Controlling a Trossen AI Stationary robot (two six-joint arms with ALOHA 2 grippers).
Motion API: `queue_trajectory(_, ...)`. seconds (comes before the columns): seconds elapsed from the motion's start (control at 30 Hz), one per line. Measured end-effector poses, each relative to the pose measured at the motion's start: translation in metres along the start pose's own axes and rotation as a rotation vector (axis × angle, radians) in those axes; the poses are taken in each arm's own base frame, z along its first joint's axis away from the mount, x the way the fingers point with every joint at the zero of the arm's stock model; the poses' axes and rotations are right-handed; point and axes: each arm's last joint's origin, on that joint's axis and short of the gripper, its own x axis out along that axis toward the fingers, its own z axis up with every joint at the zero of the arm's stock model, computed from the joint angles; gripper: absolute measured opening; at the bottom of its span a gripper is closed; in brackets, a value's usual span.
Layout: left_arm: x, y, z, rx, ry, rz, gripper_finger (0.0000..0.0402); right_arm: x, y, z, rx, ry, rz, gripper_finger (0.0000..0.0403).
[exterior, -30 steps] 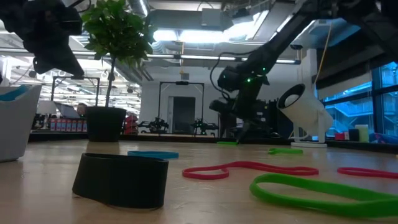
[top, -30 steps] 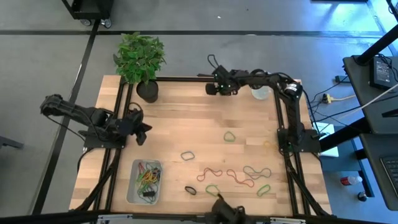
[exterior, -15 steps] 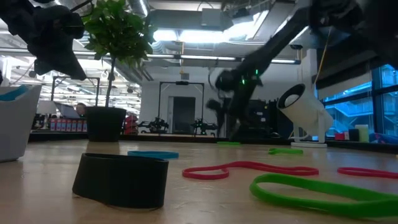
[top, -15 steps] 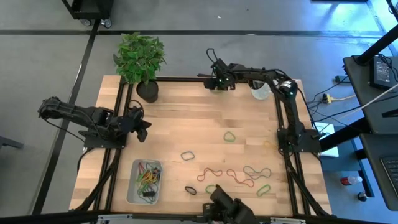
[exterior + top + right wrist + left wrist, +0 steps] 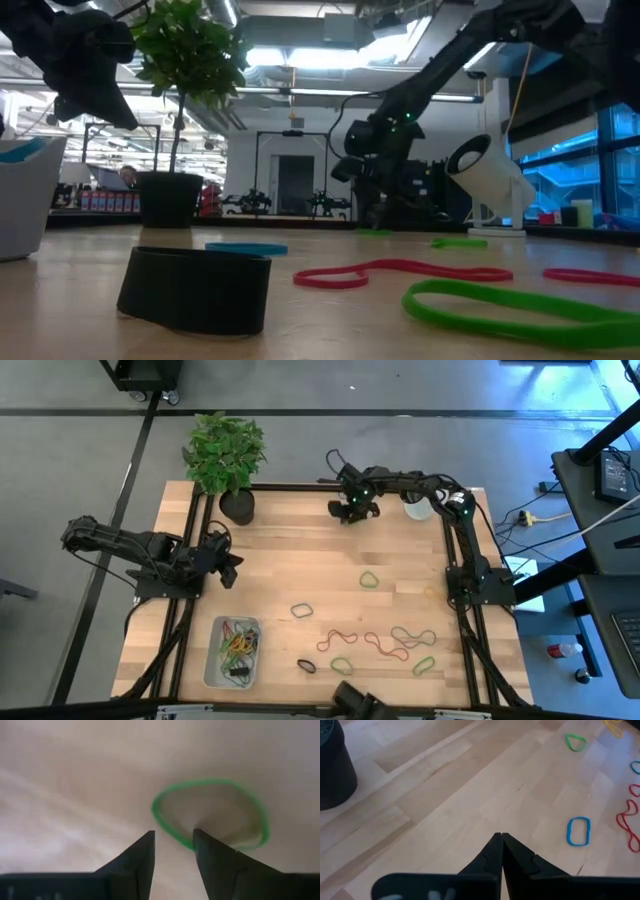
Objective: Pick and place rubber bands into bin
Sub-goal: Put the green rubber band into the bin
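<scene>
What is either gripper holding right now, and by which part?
Nothing. The left gripper is shut on air above the table; the right gripper is open over a green band, not gripping it.

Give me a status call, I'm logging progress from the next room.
Left pincer shut, empty, parked by the bin. Right pincer open, just above a green rubber band at the table's far edge. Nothing in the way.

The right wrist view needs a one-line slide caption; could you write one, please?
Open right gripper poised over a green rubber band on the wooden table.
</scene>
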Motion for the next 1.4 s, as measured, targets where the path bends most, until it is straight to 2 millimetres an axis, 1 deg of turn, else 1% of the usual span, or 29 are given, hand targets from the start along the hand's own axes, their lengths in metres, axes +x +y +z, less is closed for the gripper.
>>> queue_trajectory(0.23, 0.0, 0.0, 0.0, 0.001, 0.002, -0.001, 0.0005, 0.005, 0.027, -0.042, -0.125, 0.116, -0.05, 0.0137)
queue_trajectory(0.37, 0.0, -0.001, -0.001, 0.001, 0.025, -0.021, 0.0001, 0.006, 0.042, -0.059, -0.215, 0.078, -0.094, 0.0136)
queue_trajectory(0.5, 0.0, -0.001, -0.001, 0.0, 0.036, -0.031, 0.0005, 0.003, 0.055, -0.069, -0.29, -0.003, -0.128, 0.0136)
queue_trajectory(0.57, 0.0, -0.001, -0.001, 0.0, 0.035, -0.032, 0.0005, 0.006, 0.057, -0.074, -0.332, -0.014, -0.152, 0.0136)
queue_trajectory(0.73, 0.0, -0.001, -0.001, -0.019, 0.04, -0.039, 0.0001, 0.018, 0.058, -0.088, -0.394, -0.099, -0.289, 0.0136)
queue_trajectory(0.83, 0.0, -0.001, -0.001, -0.027, 0.04, -0.039, 0.0004, 0.024, 0.056, -0.093, -0.413, -0.114, -0.306, 0.0134)
queue_trajectory(0.93, 0.0, -0.001, -0.001, -0.029, 0.04, -0.039, 0.0005, 0.028, 0.054, -0.097, -0.436, -0.106, -0.313, 0.0116)
queue_trajectory(1.0, 0.0, -0.001, -0.001, -0.038, 0.04, -0.039, 0.0003, 0.03, 0.054, -0.1, -0.458, -0.109, -0.327, 0.0085)
queue_trajectory(1.1, 0.0, -0.001, -0.001, -0.047, 0.042, -0.04, 0.0001, 0.031, 0.056, -0.102, -0.488, -0.107, -0.33, 0.002)
queue_trajectory(1.13, 0.0, -0.002, -0.001, -0.047, 0.048, -0.045, 0.0002, 0.031, 0.056, -0.103, -0.496, -0.106, -0.33, 0.0012)
queue_trajectory(1.2, 0.0, -0.002, -0.002, -0.035, 0.062, -0.055, 0.0004, 0.03, 0.059, -0.105, -0.515, -0.101, -0.335, 0.0012)
queue_trajectory(1.3, 0.0, -0.003, -0.003, 0.016, 0.096, -0.09, 0.0005, 0.022, 0.07, -0.111, -0.537, -0.106, -0.333, 0.0005)
queue_trajectory(1.37, -0.001, -0.004, -0.003, 0.031, 0.123, -0.118, 0.0005, 0.015, 0.081, -0.123, -0.555, -0.102, -0.312, 0.0003)
queue_trajectory(1.4, -0.001, -0.004, -0.004, 0.039, 0.132, -0.128, 0.0005, 0.007, 0.09, -0.13, -0.566, -0.128, -0.281, 0.0003)
